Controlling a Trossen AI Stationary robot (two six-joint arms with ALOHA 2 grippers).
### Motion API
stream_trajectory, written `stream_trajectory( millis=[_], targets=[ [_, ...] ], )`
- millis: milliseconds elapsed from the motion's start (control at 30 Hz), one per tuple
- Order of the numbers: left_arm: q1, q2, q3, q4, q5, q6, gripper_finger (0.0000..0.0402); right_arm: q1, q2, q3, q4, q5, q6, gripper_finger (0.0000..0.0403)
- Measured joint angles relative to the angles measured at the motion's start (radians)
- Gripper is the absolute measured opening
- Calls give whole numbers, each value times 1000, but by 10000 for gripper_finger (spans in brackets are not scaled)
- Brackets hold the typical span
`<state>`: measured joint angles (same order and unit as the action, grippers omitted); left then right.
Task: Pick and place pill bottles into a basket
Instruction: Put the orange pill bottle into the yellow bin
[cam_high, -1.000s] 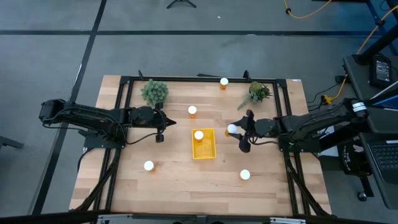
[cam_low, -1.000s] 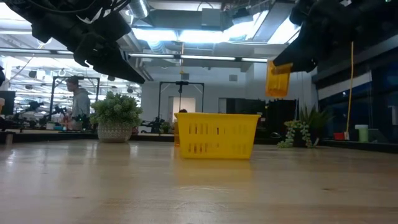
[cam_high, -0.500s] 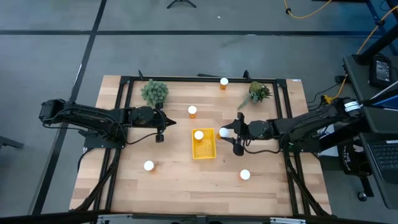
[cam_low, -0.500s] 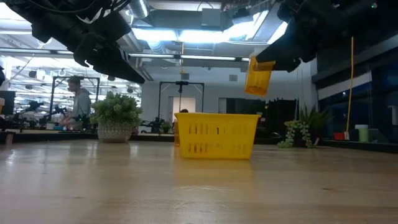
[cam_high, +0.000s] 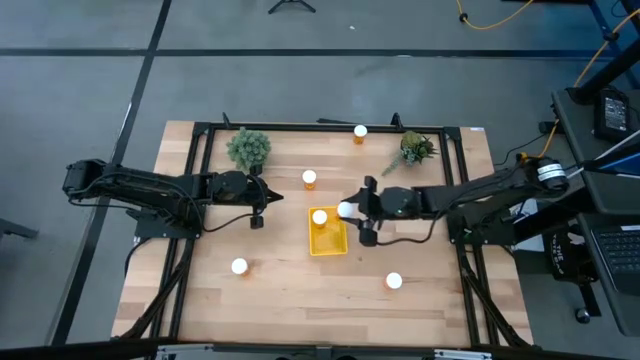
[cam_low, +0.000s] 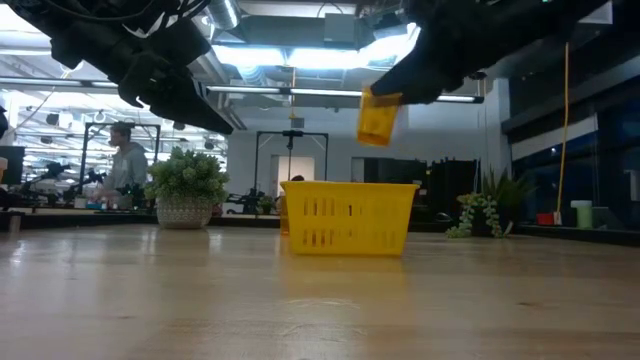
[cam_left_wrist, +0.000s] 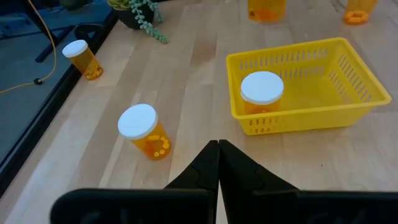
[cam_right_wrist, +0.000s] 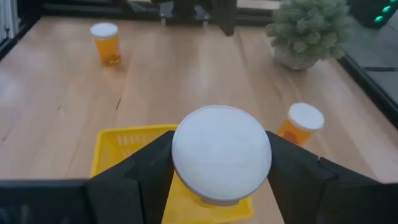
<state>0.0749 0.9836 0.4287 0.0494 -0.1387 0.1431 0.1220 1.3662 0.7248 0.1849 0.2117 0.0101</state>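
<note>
In the right wrist view, the body of the held pill bottle (cam_right_wrist: 221, 154) is hidden under its own white cap, and much of the basket (cam_right_wrist: 121, 146) is covered by the right claw (cam_right_wrist: 221, 180). In the low view, the bottle inside the basket (cam_low: 348, 217) cannot be made out, and both arms are cut off by the top edge.

Above the yellow basket (cam_high: 328, 231), the right gripper (cam_high: 352, 211) hangs over the right rim, its jaws closed around a pill bottle (cam_high: 344, 210) held clear of the walls. One capped bottle (cam_high: 319, 217) already fills the basket's far end; the near end lies open. The left gripper (cam_high: 276, 197), jaws together, hovers just left of the basket. Another bottle (cam_high: 309, 179) stands beyond it, while broad bare worktop (cam_high: 300, 290) stretches along the near side.
</note>
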Motion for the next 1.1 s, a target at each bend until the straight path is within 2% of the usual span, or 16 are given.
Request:
stream_trajectory(
  millis=[167,1100],
  targets=[
    [0,0,0,0,1,0,4,-44,59,15,-8,-71,-15,229],
    [0,0,0,0,-1,1,4,-73,263,10,113,-83,-14,229]
  ],
)
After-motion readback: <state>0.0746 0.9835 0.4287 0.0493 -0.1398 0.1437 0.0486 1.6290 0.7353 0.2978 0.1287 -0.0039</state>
